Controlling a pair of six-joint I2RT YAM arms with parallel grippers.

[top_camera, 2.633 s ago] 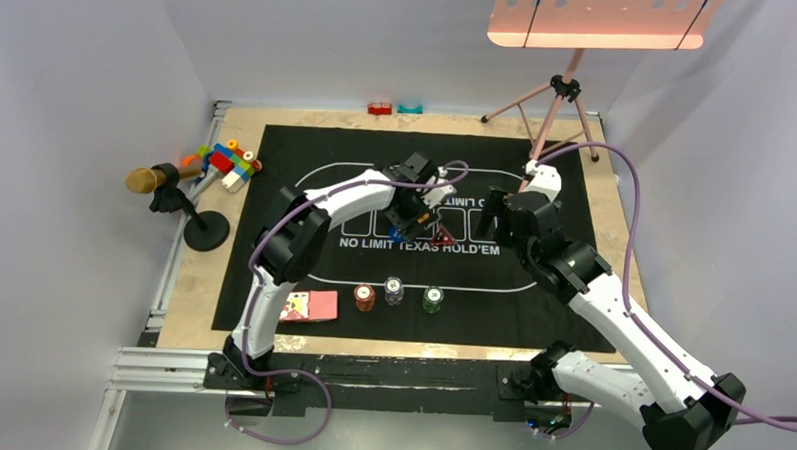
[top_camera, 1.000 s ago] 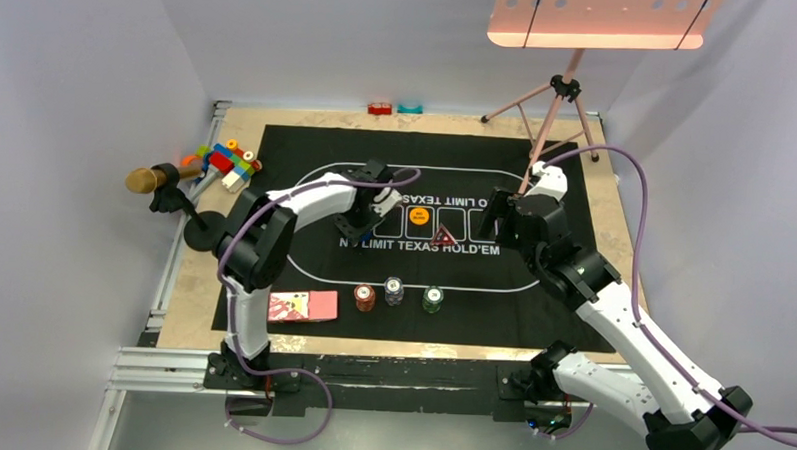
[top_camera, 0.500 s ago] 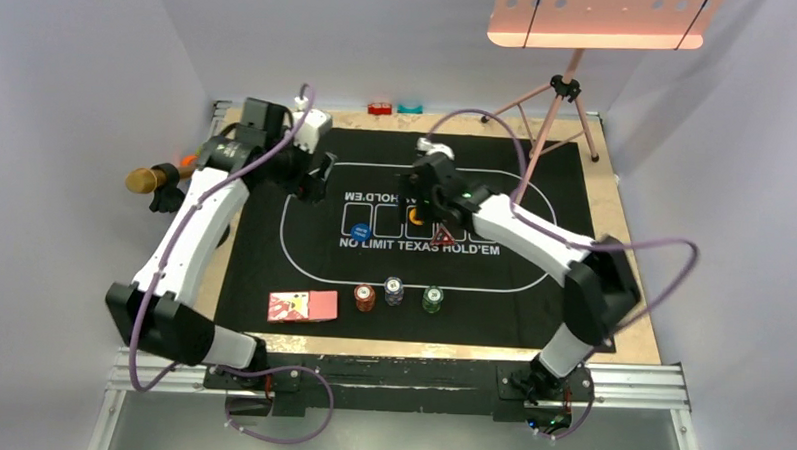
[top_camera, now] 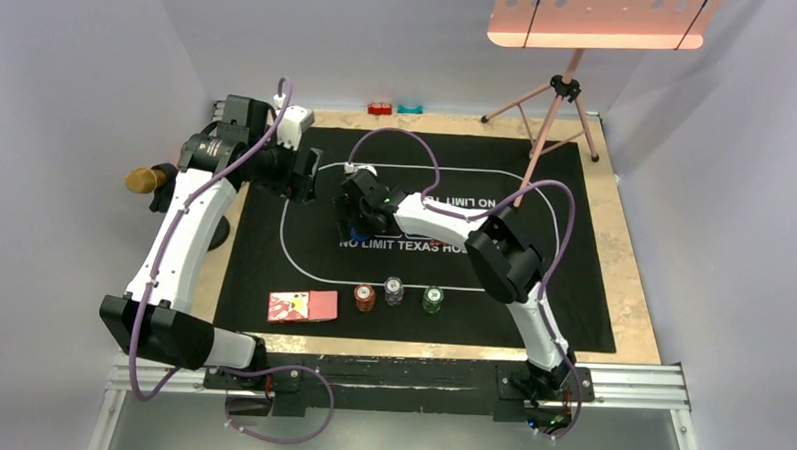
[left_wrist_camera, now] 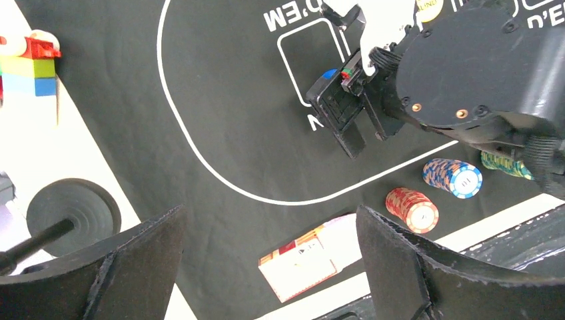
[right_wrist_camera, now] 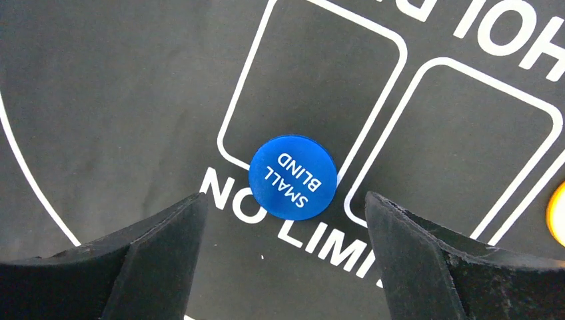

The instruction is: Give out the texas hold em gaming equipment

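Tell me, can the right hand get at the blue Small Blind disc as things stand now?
Probably yes: the right hand is open just above the blue disc, one finger on each side, and nothing lies between.

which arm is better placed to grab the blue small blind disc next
Right. The right pincer hangs open straight over the blue disc, which sits centred in its gap. The left pincer is open near the mat's far left edge, well away.
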